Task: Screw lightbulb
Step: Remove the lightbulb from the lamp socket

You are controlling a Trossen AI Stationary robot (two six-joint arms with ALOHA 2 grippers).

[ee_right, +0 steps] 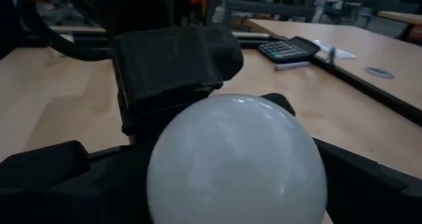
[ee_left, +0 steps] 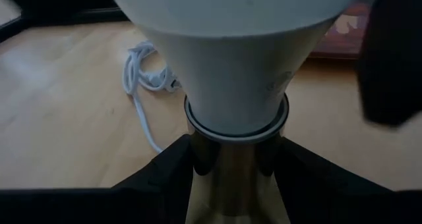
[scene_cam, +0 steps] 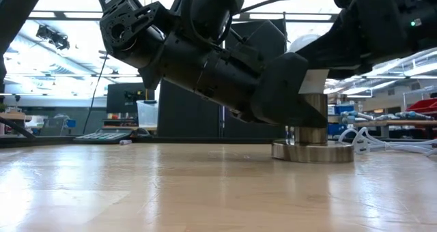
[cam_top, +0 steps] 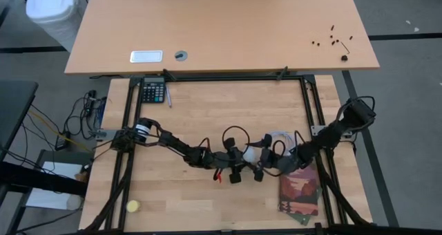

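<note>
Both arms meet mid-tabletop [cam_top: 207, 117], toward the near edge. The lightbulb [ee_left: 241, 66] stands upright, its screw base down in the neck of the socket disc [scene_cam: 313, 151], which sits flat on the wood.

Left end effector [ee_left: 234, 178]: fingers on either side of the metal collar just under the bulb's white cone, pinching the neck. Judgement: it's there to brace the socket so the disc doesn't spin with the bulb.

Right end effector [ee_right: 198, 165]: fingers spread wide around the globe of the lightbulb, one dark finger on each side in the right wrist view. Can't confirm from the pictures whether the pads actually bear on the glass or stand just off it. Judgement: this is the turning arm, wrapped round the widest part for torque.

Low view: the bulb is mostly hidden behind the arm bodies; only the metal neck and disc show clearly. Thread depth can't be read.

White cable [ee_left: 142, 79] lies loose on the tabletop beyond the socket, clear of both arms. Book [cam_top: 300, 190] to the right near edge, calculator [cam_top: 153, 92] at the far left, yellow ball [cam_top: 132, 207] near left, all well apart from the work.

Risk, as judgement: cross-threading if the bulb tilts.
</note>
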